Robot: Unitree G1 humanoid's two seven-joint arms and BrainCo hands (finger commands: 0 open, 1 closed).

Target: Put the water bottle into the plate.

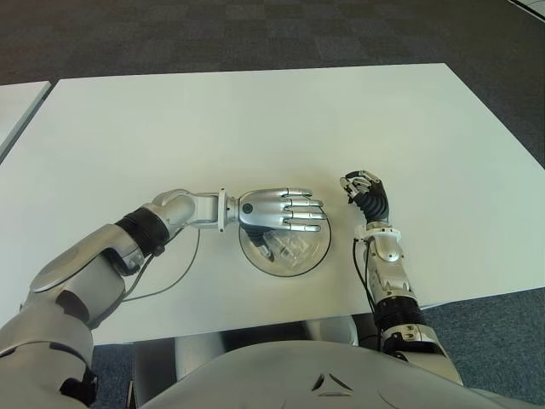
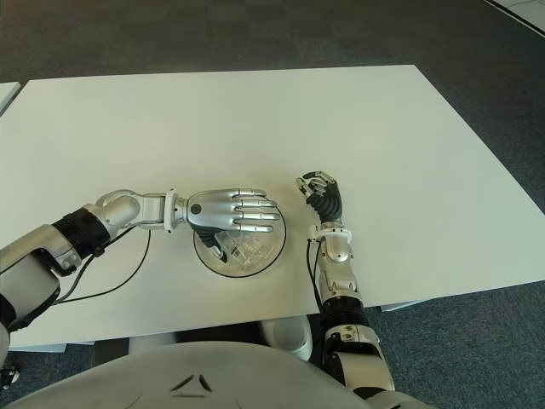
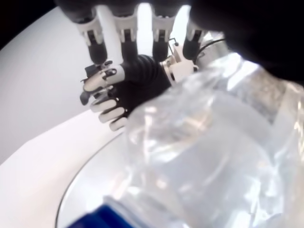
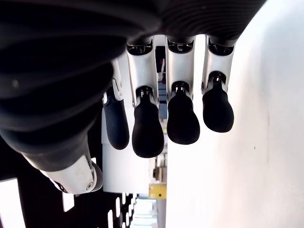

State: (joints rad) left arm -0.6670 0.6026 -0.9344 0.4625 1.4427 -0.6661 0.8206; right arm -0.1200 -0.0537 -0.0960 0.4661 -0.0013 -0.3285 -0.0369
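A clear plastic water bottle [image 1: 294, 249] with a blue cap [image 3: 102, 216] lies on its side in the round glass plate [image 1: 255, 260] near the table's front edge. My left hand [image 1: 285, 210] hovers flat just over the bottle, palm down, its fingers [image 3: 126, 35] stretched straight out and not wrapped around it. The hand hides part of the bottle in the eye views. To the right of the plate is my right hand [image 1: 364, 189], fingers [image 4: 149, 128] curled and empty.
The white table [image 1: 255, 119] stretches far behind the plate. A thin grey cable [image 1: 170, 285] loops on it under my left forearm. The front edge runs just below the plate. A second table's corner [image 1: 17, 102] shows at far left.
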